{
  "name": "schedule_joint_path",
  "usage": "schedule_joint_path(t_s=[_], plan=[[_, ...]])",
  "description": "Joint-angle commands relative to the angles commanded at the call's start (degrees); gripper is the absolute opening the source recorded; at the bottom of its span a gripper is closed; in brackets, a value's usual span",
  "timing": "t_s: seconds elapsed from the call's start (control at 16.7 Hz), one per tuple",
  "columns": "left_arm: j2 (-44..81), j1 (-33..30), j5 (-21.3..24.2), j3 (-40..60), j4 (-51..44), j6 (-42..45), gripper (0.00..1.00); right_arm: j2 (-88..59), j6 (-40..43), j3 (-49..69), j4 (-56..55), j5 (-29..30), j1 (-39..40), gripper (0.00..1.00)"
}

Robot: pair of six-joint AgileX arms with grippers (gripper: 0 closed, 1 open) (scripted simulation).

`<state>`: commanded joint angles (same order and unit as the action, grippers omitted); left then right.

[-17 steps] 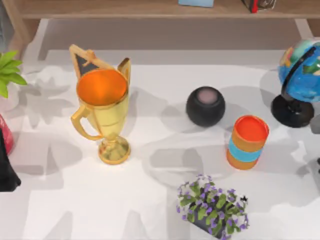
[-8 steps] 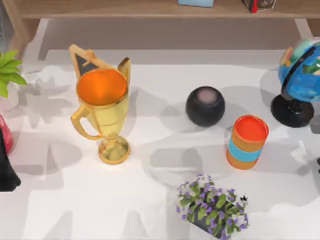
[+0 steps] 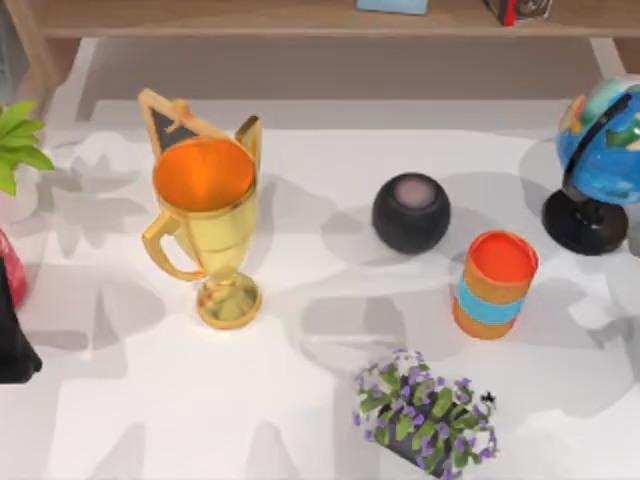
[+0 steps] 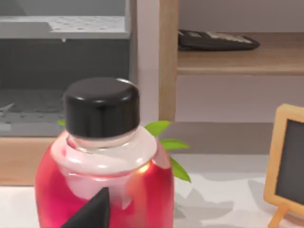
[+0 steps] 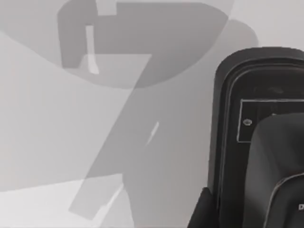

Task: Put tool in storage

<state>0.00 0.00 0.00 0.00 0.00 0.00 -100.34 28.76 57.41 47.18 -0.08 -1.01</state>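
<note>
One red bottle (image 4: 102, 161) with a black cap stands just before my left end effector (image 4: 90, 213). Its grip I cannot tell. My right end effector (image 5: 202, 213) hangs beside a black device (image 5: 259, 137); grip unclear too.

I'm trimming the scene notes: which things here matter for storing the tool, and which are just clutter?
Job: orange cup, likely the storage; black device, possibly the tool.
Clutter: trophy, black speaker, globe, flowers, red bottle, chalkboard.

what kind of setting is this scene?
Probably a study or home-office desk, rendered: a globe and gold trophy stand on the white table, with a wooden shelf behind it.
</note>
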Motion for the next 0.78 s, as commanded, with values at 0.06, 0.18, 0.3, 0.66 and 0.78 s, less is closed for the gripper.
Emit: schedule_joint_path(t_s=[0.06, 0.18, 0.3, 0.66, 0.78], plan=[[0.0, 0.0, 0.0, 0.0, 0.0, 0.0, 1.0, 0.5, 0.0, 0.5, 1.2, 0.0, 0.0, 0.0], [0.0, 0.0, 0.0, 0.0, 0.0, 0.0, 1.0, 1.3, 0.0, 1.2, 2.3, 0.0, 0.0, 0.0], [0.0, 0.0, 0.0, 0.0, 0.0, 0.0, 1.0, 1.3, 0.0, 1.2, 2.3, 0.0, 0.0, 0.0], [0.0, 0.0, 0.0, 0.0, 0.0, 0.0, 1.0, 4.5, 0.2, 6.1, 6.2, 0.3, -1.8, 0.0], [0.0, 0.0, 0.0, 0.0, 0.0, 0.0, 1.0, 6.2, 0.3, 11.9, 9.1, 0.5, -3.5, 0.0]])
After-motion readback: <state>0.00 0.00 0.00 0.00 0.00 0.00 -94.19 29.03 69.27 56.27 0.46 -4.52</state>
